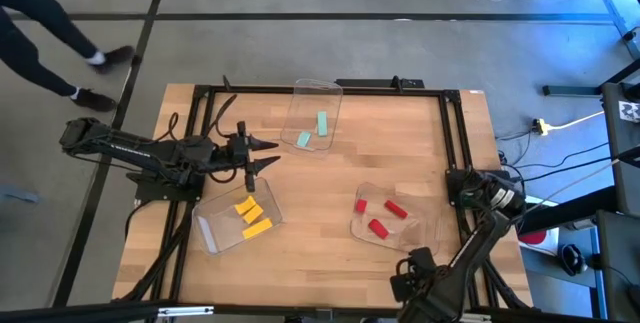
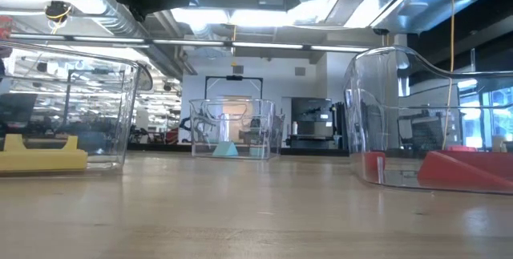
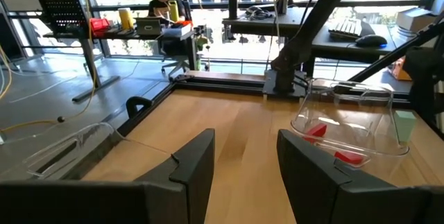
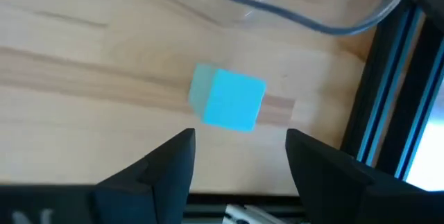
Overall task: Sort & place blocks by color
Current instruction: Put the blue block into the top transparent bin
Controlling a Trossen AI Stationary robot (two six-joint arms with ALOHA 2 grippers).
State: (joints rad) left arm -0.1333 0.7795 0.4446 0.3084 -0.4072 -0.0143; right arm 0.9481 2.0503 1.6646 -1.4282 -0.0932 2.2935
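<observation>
Your left gripper (image 1: 270,155) hung at 9 o'clock of the table (image 1: 330,178), well above the wood, pointing toward the middle. Its fingers were spread and held nothing; the left wrist view showed the same wide gap (image 3: 246,144).

Your right gripper (image 1: 415,261) sat at 5 o'clock, by the near table edge, aimed down. In the right wrist view its fingers (image 4: 166,158) were spread apart over bare wood. One mint cube (image 4: 229,99) lay loose on the table just past the fingertips, touching neither, close to the dark frame rail (image 4: 388,78). You couldn't see that cube in the high view.

The other blocks were sorted:
- Two mint blocks (image 1: 322,123) lay in the clear tray at 12 o'clock (image 1: 318,91). The low view showed one of them (image 2: 226,149) in the far middle tray.
- The yellow blocks (image 1: 250,215) were bunched in the tray at 8 o'clock (image 1: 212,231), just beside your left gripper. One yellow bar (image 2: 40,157) showed low on the left.
- Three red blocks (image 1: 377,228) were spread out in the tray at 4 o'clock (image 1: 425,225), between the table middle and your right arm. The left wrist view caught two of them (image 3: 316,130) through the clear wall.

A person's legs (image 1: 60,48) were on the floor off the table's 10 o'clock corner.
</observation>
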